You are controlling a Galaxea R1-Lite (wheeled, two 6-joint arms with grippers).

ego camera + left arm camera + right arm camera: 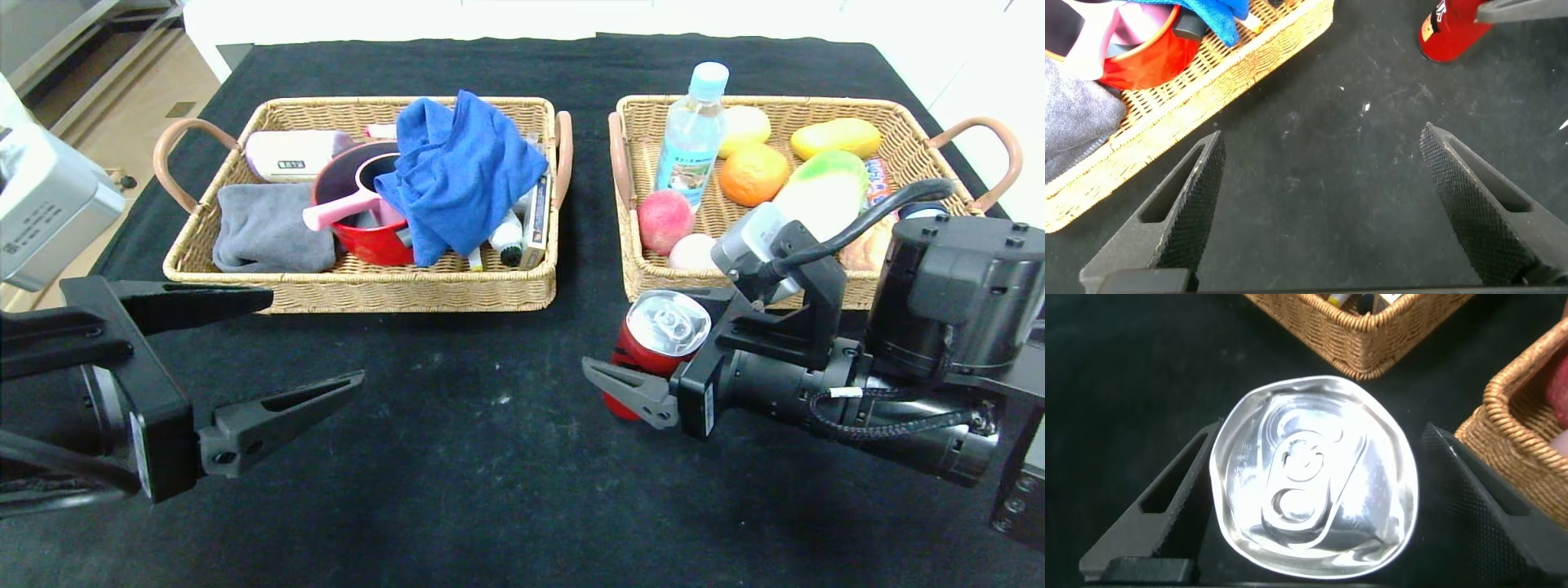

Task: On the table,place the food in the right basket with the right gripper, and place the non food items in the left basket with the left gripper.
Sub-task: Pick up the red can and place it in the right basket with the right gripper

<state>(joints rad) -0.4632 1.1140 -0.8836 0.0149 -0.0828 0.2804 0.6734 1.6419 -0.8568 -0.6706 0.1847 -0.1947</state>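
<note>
A red can (pixel 653 343) with a silver top (pixel 1315 498) stands on the black table (pixel 490 457) just in front of the right basket (pixel 816 102). My right gripper (pixel 620 343) is open, one finger on each side of the can. In that basket lie an orange (pixel 753 173) and a clear bottle (pixel 692 139). The left basket (pixel 359 290) holds the blue cloth (pixel 461 171), a white bottle with a black tip (pixel 508 237) and a pale yellow stick (pixel 475 260). My left gripper (pixel 314 337) hovers open and empty in front of it.
The left basket also holds a red pot (pixel 367 233) with a pink handle, a grey cloth (pixel 265 229) and a white box (pixel 290 155). A peach (pixel 663 220), yellow fruits (pixel 834 136) and other food fill the right basket. A grey box (pixel 41 204) stands beyond the table's left edge.
</note>
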